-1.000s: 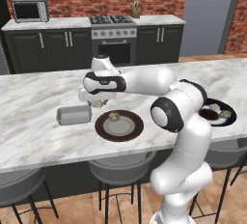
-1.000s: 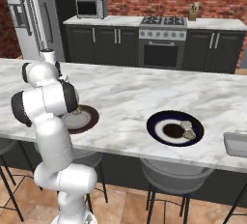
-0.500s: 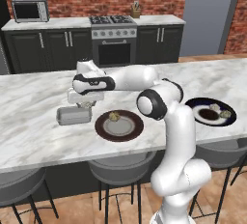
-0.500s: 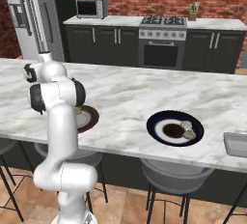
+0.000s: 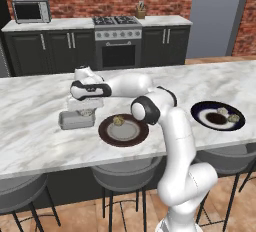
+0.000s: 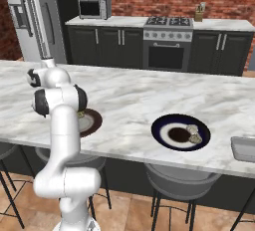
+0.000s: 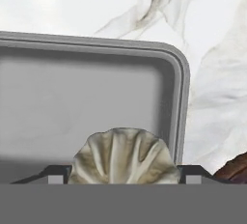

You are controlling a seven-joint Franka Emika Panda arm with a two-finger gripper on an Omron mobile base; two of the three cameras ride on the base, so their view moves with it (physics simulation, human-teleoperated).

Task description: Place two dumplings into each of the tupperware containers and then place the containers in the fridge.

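Left base view: gripper (image 5: 86,110) hanging over grey container (image 5: 76,120) on marble counter (image 5: 30,126), just left of brown plate (image 5: 123,130). Pale dumpling (image 5: 86,112) wedged between the fingers, so jaws standing wide and pinching it across its breadth. One more dumpling (image 5: 118,121) lying on the brown plate's far edge; two others (image 5: 229,115) on dark blue plate (image 5: 218,115), well apart to the right. Container looks light and thin-walled, likely to skid if nudged (best taken by a long rim later).

Right base view: arm's own elbow blocking the hand and the near container; brown plate (image 6: 92,121) half hidden behind it. Second container (image 6: 245,149) cut off at right frame edge. Fridge (image 6: 27,18) at far left, door shut, cropped at the top.

Hand view: held dumpling (image 7: 125,157) low in frame, pleated, soft-looking, probably easy to crush or smear; grip across the plump middle seems right. Bare container floor (image 7: 77,107) below it. Fingertips mostly covered by the dumpling, lower half cut off, height above the floor hard to judge.
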